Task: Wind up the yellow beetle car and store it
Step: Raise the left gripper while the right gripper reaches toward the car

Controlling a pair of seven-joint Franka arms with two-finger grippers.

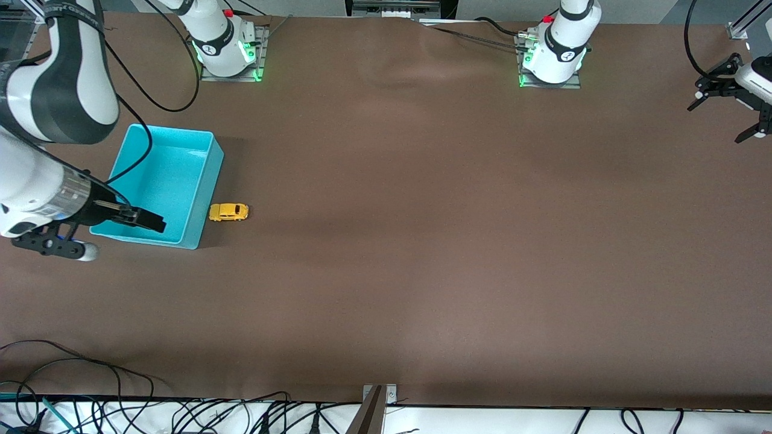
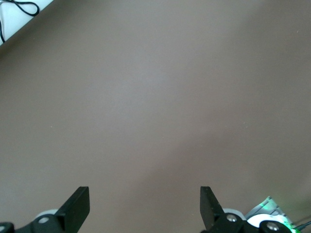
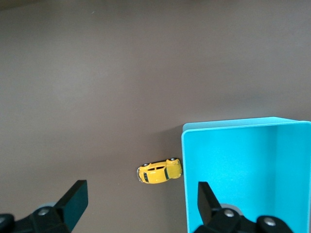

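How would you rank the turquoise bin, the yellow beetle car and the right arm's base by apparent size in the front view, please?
1. turquoise bin, clearly largest.
2. right arm's base, cut off by the view's top edge, so only its visible part counts.
3. yellow beetle car, by far smallest.

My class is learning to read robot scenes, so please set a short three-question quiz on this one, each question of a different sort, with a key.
1. True or false: the toy car lies inside the bin.
2. Which end effector is over the bin? A) left end effector B) right end effector C) neither
3. Fill in: both end effectors are ____ and hold nothing.

Key:
1. False; the car stands on the table beside the bin, toward the left arm's end.
2. B; the left arm waits at the table's edge.
3. open
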